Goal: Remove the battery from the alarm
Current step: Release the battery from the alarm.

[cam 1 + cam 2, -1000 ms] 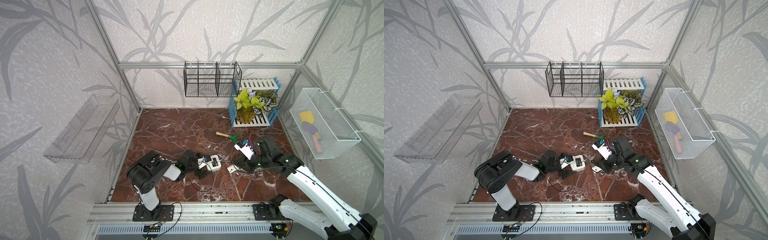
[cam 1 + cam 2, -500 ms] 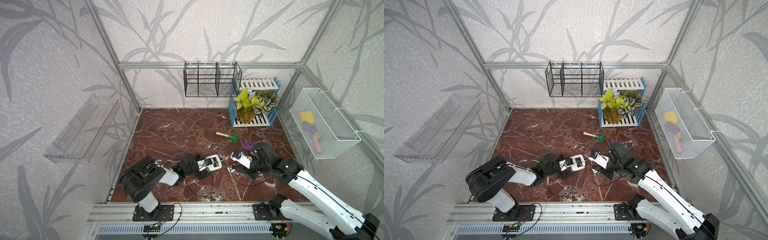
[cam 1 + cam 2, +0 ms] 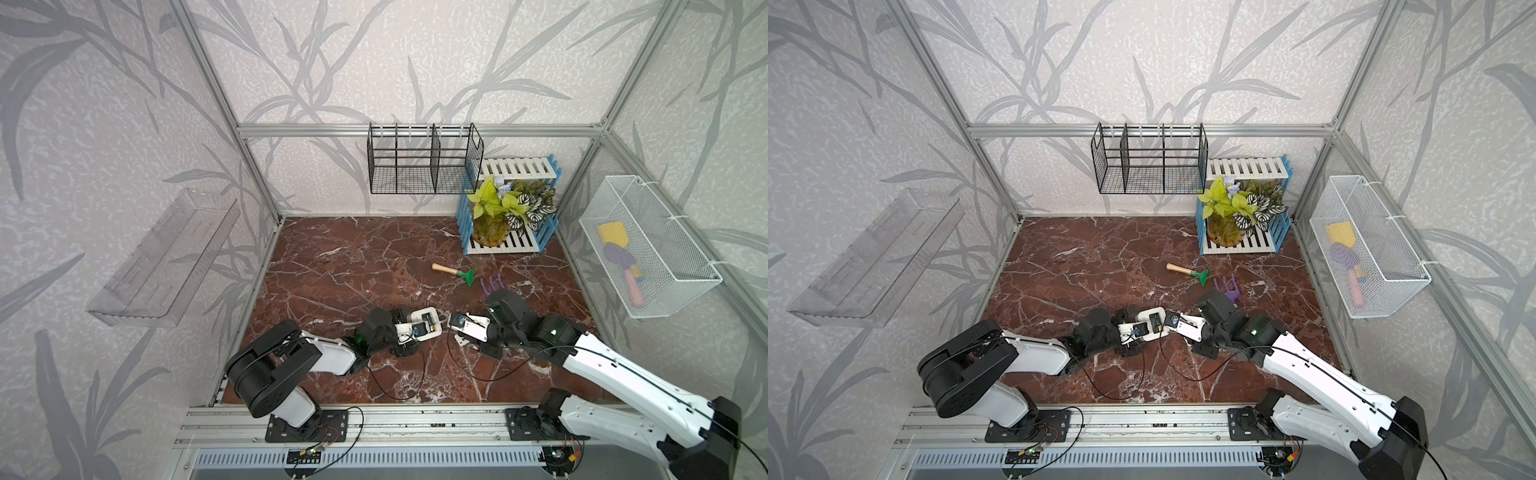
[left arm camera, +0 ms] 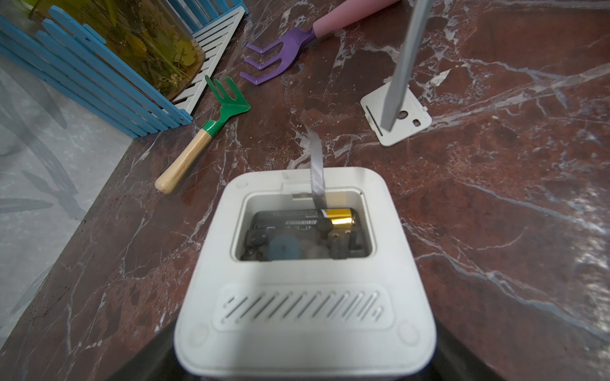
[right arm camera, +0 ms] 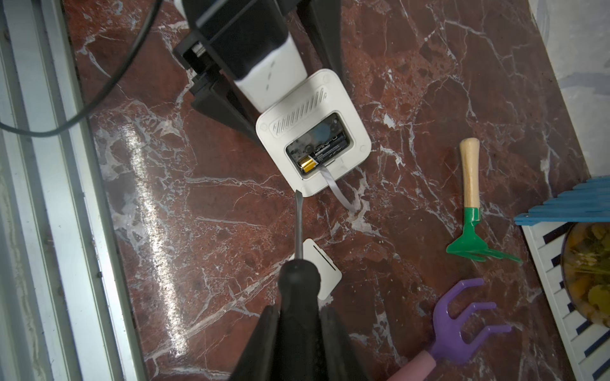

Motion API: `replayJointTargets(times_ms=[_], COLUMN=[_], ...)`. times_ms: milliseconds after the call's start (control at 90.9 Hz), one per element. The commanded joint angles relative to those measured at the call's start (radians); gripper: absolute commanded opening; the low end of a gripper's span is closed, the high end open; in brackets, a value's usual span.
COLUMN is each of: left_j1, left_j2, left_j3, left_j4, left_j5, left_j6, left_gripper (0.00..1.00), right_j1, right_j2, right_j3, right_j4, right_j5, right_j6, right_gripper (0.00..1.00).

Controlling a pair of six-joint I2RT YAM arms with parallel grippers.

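Step in hand, as judged: prying stage. Cover plate [image 5: 325, 267] lay off to one side on the table [image 5: 429, 99]. The recess [image 4: 264, 201] was open, and the battery [image 4: 297, 217] sat inside the alarm [image 4: 297, 346], not yet out. Alarm lay face down, back up, near the table's front middle. Left tool [image 3: 415, 328] stood wide and clamped across the alarm's vented end, steadying it. Right tool [image 5: 298, 313] was pinched on the black handle of the screwdriver [image 5: 298, 227]. Blade tip hung near the alarm's edge, short of the recess. Battery lay flat, long axis along the recess wall opposite the vent slots [image 4: 300, 306], crosswise to the left tool's reach. Its gold-banded end pointed toward the alarm corner nearest the blade. Ribbon [image 5: 336, 188] ran from under the battery near that end, over the rim onto the table. Next move probably called for lowering the blade into the gap at the gold end at a shallow angle, then levering upward against a firm left hold. Slip risk on the rounded cell.
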Motion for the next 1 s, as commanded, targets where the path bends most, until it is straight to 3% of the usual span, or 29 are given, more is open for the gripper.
replayJointTargets(times_ms=[0,990], left_j1=[-0.009,-0.030], left_j2=[-0.008,0.003], left_j3=[0.009,0.006], left_j4=[0.012,0.022], left_j5=[-0.006,-0.026], left_j6=[0.018,0.001], left_gripper=[0.49,0.47], right_j1=[0.017,0.043], right_j2=[0.041,0.186], right_j3=[0.005,0.002], right_j4=[0.063,0.086], right_j5=[0.041,0.044], right_j6=[0.019,0.202], right_gripper=[0.00,0.00])
